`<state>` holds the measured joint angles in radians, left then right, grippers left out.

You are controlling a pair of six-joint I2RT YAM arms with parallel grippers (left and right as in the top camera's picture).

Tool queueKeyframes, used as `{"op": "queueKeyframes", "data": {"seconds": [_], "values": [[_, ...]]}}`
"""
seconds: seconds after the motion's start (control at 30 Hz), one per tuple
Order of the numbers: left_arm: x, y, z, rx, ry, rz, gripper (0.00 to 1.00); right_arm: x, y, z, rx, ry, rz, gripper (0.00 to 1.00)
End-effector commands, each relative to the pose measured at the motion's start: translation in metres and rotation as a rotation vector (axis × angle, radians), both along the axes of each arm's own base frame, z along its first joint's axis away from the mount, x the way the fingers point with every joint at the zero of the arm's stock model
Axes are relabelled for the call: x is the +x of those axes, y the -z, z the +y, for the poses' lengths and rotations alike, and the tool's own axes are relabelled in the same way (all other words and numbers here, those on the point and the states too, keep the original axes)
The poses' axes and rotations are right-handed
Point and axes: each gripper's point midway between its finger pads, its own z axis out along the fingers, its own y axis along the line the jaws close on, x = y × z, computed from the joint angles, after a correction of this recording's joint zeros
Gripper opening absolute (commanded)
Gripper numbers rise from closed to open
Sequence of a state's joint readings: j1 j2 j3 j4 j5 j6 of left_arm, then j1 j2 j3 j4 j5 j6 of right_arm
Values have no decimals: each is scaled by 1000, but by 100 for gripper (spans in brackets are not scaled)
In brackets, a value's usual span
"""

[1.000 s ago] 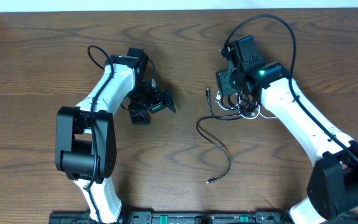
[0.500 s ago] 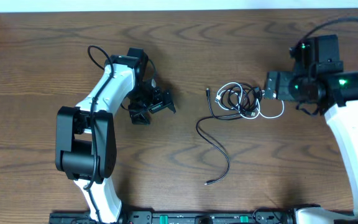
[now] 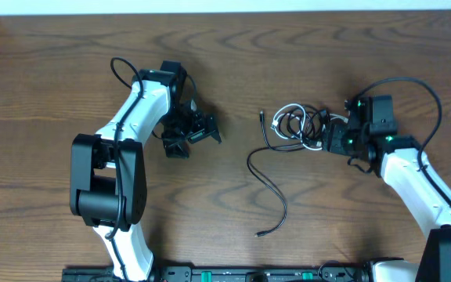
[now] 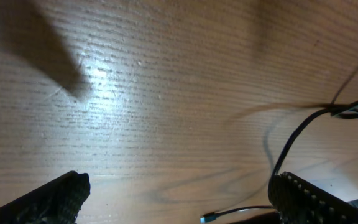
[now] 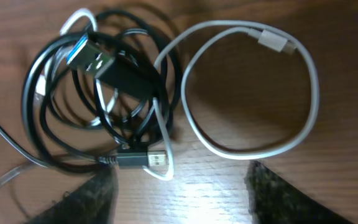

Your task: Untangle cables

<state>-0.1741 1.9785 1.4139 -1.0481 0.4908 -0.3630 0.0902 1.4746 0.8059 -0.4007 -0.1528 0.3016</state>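
The cables lie tangled at centre right: two black cords coiled together (image 3: 294, 123) with a short white cable (image 3: 319, 143) looped through them. One black cord trails down to a free plug (image 3: 259, 233). In the right wrist view the black coil (image 5: 55, 106) with its USB plugs lies left of the white loop (image 5: 253, 149). My right gripper (image 3: 325, 139) is open and empty just right of the tangle, its fingers (image 5: 179, 199) low over bare wood. My left gripper (image 3: 198, 135) is open and empty well left of the tangle; its view (image 4: 179, 202) shows a black cord (image 4: 294, 137) and a plug tip (image 4: 207, 217).
The wooden table (image 3: 53, 78) runs to a pale wall edge along the top. The arm bases stand at the bottom left (image 3: 104, 188) and the bottom right. A thick black arm cable (image 3: 413, 82) arcs above the right wrist.
My right arm swung from over the tangle out to the far right, then came back low beside the tangle's right side. The tangle now lies uncovered. The left arm has not moved.
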Motion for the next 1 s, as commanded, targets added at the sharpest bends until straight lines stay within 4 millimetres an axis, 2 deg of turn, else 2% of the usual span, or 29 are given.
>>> {"op": "queueKeyframes", "data": {"seconds": [0.0, 0.07, 0.17, 0.37, 0.53, 0.63, 0.7, 0.83, 0.97], "values": [[-2, 2, 2, 15, 2, 7, 98, 0, 7, 2, 19, 20, -3, 51], [-2, 2, 2, 15, 2, 6, 98, 7, 9, 5, 33, 11, -24, 49], [-1, 2, 2, 14, 2, 3, 98, 12, 17, 5, 31, 12, -22, 37], [0, 2, 1, 14, 2, 0, 98, 18, 28, 20, 103, -31, -15, 36], [0, 2, 1, 14, 2, 0, 98, 19, 29, 24, 113, -41, -19, 20], [0, 2, 1, 14, 2, 1, 98, 21, 27, 24, 114, -42, -24, 7], [0, 2, 1, 14, 2, 0, 98, 24, 17, 24, 113, -42, -13, 2], [0, 2, 1, 14, 2, 0, 98, 30, -7, 28, 117, -61, 17, 1], [0, 2, 1, 14, 2, 0, 98, 46, -55, 53, 248, -138, -18, 2]]}}
